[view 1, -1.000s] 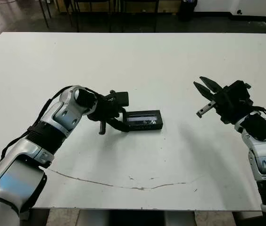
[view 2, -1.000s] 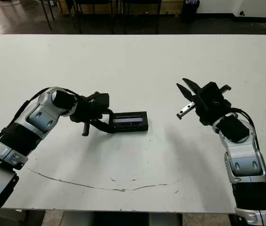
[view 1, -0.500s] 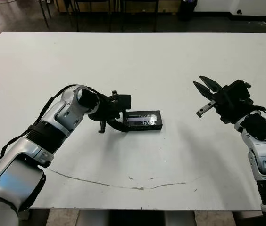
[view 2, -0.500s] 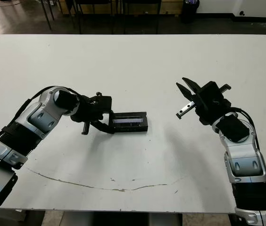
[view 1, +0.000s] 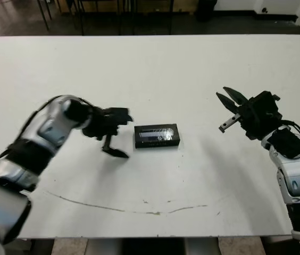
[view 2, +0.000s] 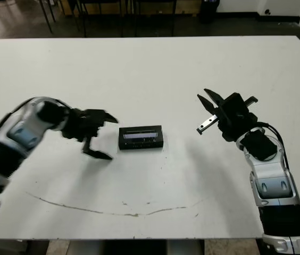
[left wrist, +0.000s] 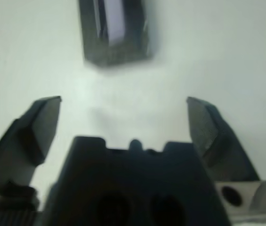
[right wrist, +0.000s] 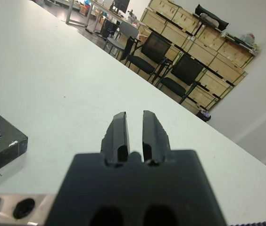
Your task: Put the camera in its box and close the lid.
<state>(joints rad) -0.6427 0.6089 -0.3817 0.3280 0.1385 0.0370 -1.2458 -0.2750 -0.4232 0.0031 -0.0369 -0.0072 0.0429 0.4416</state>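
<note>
Box sits closed near table centre, lid on top w/ its greyish strip facing up; camera not visible to us. We've got the left gripper just beside the box's left end, not touching it. Its jaws are spread wide, nothing held — left wrist view shows both fingers far apart w/ bare table between them and the box end beyond. Left arm looks motion-blurred in head views. Right gripper is well apart on the box's right side, raised off the table, empty; right wrist view shows its fingers nearly together w/ only a thin gap. Long thin scratch runs across the table near the front edge.
</note>
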